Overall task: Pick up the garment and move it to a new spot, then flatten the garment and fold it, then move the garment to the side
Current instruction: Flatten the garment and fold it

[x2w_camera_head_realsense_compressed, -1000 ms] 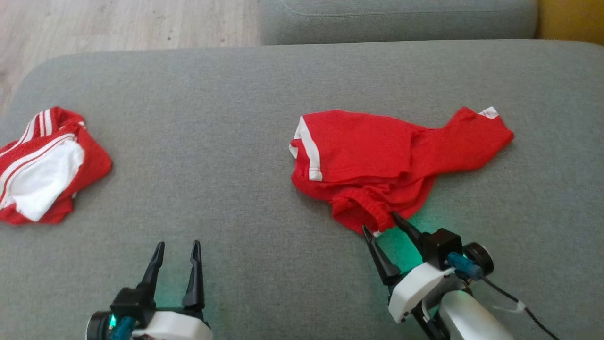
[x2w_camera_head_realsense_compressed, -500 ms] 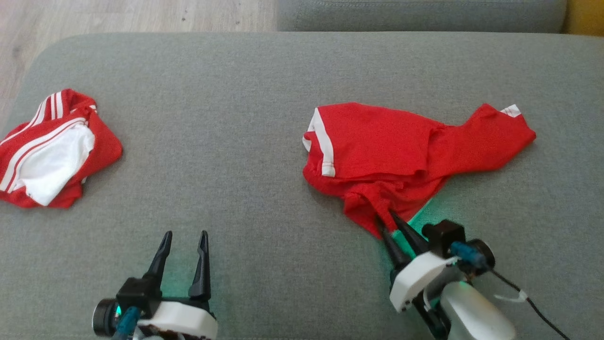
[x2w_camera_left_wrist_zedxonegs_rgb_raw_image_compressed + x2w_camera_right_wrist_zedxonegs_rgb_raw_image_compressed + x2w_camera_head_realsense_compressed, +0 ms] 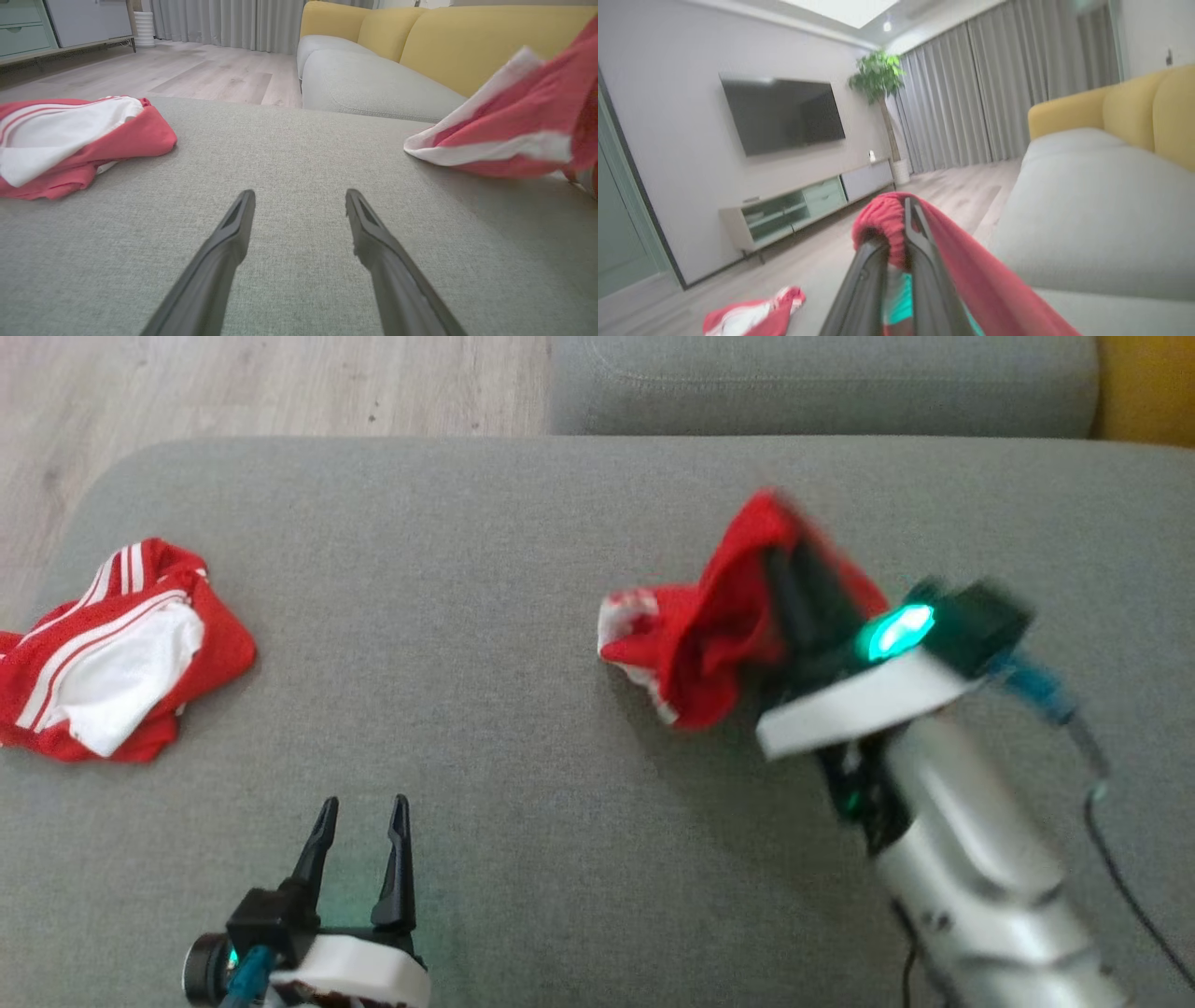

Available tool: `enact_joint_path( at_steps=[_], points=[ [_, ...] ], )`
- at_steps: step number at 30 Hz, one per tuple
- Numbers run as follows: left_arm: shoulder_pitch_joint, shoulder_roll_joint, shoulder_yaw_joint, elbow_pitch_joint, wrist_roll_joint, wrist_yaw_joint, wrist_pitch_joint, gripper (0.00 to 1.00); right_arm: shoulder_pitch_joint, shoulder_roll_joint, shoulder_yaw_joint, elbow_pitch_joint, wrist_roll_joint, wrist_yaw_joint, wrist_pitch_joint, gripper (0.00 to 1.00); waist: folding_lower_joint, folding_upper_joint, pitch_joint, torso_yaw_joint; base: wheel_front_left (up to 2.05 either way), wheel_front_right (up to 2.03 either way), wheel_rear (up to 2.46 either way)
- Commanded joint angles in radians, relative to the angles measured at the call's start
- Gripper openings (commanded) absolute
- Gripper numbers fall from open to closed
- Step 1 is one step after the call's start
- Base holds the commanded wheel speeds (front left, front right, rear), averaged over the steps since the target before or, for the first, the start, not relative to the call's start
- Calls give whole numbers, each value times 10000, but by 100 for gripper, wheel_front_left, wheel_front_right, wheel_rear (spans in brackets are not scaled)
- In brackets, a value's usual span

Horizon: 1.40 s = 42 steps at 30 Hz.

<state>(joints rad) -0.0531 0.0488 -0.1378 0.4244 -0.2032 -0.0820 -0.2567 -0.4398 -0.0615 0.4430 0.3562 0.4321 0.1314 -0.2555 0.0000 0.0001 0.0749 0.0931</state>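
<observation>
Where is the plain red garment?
Head view, right of centre: the garment hangs over the grey cushion from the jaws of the right gripper, far from the striped one.

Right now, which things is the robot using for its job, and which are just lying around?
For the job: red garment, pinched in the shut right gripper; grey cushion under it.
Just lying about: red-and-white clothes at the left; open left gripper, idle; television; plant.
</observation>
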Motion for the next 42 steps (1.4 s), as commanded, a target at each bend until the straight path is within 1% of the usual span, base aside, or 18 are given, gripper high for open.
enact_joint_path(
  at_steps=[1,4,6,10,15,18,21,27,31,34,38,40,42],
  points=[
    [-71,15,219,-226,-49,30,-51,100,-673,112,-263,-608,269,-7,-63,0,0,-1,-108,5,0,0,0],
    [22,15,209,-199,-36,39,-51,100,-1276,112,-1138,-800,113,-7,-63,0,0,-1,-205,-10,0,0,0],
    [95,15,223,-165,-53,44,-51,100,-1619,100,-1830,-733,-248,-7,-63,0,0,-1,-256,-25,0,0,0],
    [252,15,210,-84,-159,63,-51,100,-2032,-219,-3082,-622,-768,-7,-63,0,0,-1,-360,-43,0,0,0],
    [413,15,144,-34,-345,100,-51,100,-2232,-693,-3999,-840,-1285,-7,-63,0,0,-1,-411,-110,0,0,0],
    [463,15,105,-16,-430,131,-51,100,-2377,-691,-4318,-1199,-1700,-7,-63,0,0,-1,-417,-173,0,0,0],
    [446,14,17,-14,-479,161,-51,100,-2567,-535,-4201,-1532,-2016,-7,-63,0,0,-1,-405,-167,0,0,0],
    [303,14,-147,27,-507,147,-51,100,-2708,-179,-3243,-1494,-1883,-7,-53,0,0,-1,-368,28,0,0,0],
    [258,14,-155,75,-477,118,-51,100,-3126,26,-2446,-1449,-1260,-7,-56,0,0,-1,-362,258,0,0,0],
    [330,14,-99,143,-479,124,-51,100,-3449,93,-2205,-1573,-687,-7,-59,0,0,-1,-368,442,0,0,0],
    [408,14,-80,144,-546,134,-51,100,-3213,103,-2434,-1148,-652,-7,-50,0,0,-1,-291,548,0,0,0],
    [424,14,-109,107,-593,160,-51,100,-2926,53,-2789,-640,-701,-7,58,0,0,-1,-208,583,0,0,0],
    [392,14,-163,70,-633,178,-51,100,-2559,-130,-3168,-22,-893,-7,190,0,0,-1,-66,632,0,0,0]
  ],
)
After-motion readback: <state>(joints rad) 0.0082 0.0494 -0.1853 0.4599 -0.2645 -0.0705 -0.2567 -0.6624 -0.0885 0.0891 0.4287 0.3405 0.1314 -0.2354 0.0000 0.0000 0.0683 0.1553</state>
